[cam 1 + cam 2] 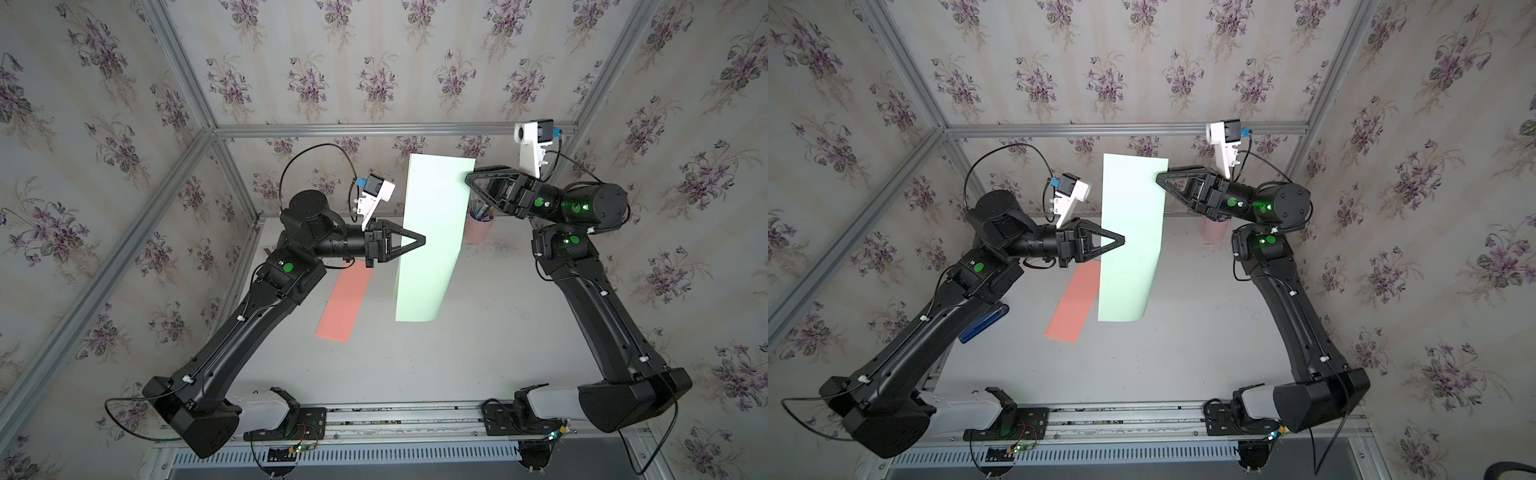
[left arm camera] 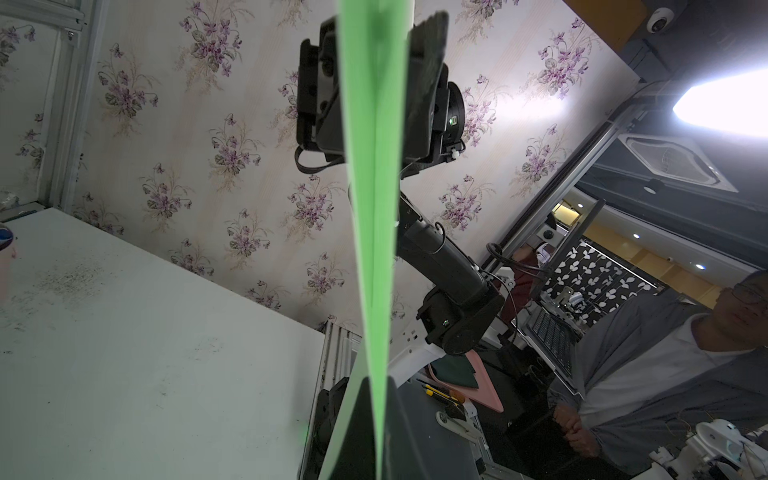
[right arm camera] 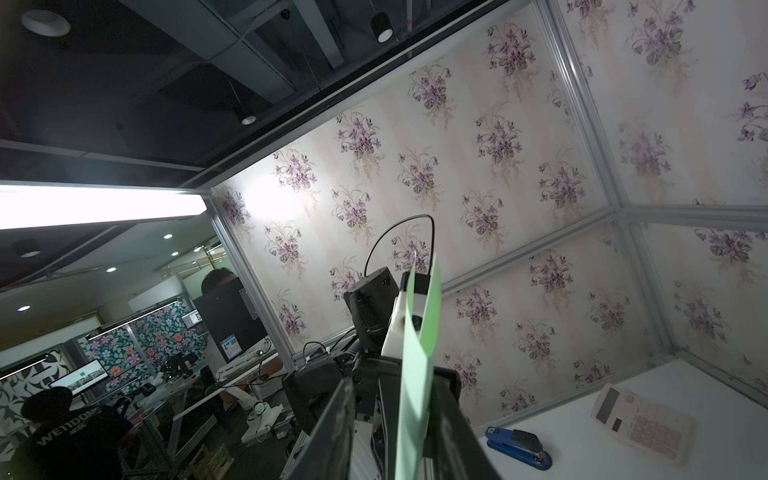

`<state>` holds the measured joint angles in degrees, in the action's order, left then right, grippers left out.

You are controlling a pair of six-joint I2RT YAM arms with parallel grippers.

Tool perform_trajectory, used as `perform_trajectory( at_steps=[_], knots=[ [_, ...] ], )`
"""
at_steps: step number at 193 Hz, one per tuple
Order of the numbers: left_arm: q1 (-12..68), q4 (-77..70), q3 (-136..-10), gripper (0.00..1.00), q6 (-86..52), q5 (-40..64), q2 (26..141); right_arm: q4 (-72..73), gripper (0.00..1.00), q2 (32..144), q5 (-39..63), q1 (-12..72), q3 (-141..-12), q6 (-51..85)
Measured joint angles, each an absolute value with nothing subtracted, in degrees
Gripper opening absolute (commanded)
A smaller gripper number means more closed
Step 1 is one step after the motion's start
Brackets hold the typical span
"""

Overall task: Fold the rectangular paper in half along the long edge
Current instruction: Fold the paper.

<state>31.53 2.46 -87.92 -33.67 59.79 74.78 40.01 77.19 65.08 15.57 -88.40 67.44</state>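
This was a robotics lab: a staged test cell set inside an open-plan workroom. The cell was an aluminium frame (image 1: 374, 129) lined with floral wallpaper (image 1: 332, 54) around a white table (image 1: 415, 374). 2 black robot arms (image 1: 249, 324) were mounted on a slotted rail (image 1: 395, 419) at the front edge, their cables exposed. Past the open side, the wrist views showed a man in a grey jacket (image 2: 665, 365) near a laptop (image 2: 552, 336), a person in a black T-shirt (image 3: 75, 424) near a monitor (image 3: 81, 376), more patterned backdrops (image 3: 137, 328), a bare dark ceiling with downlights (image 3: 45, 23) and a ceiling air-conditioning unit (image 2: 677, 166)
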Motion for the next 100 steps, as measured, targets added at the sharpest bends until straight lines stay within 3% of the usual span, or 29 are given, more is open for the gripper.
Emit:
perform_trajectory(
  at_steps=[100],
  knots=[
    [31.5,2.3,-91.5,0.00,-35.4,54.9,76.2,22.0,0.37,65.1,65.3,19.4,-77.1,54.8]
  ],
)
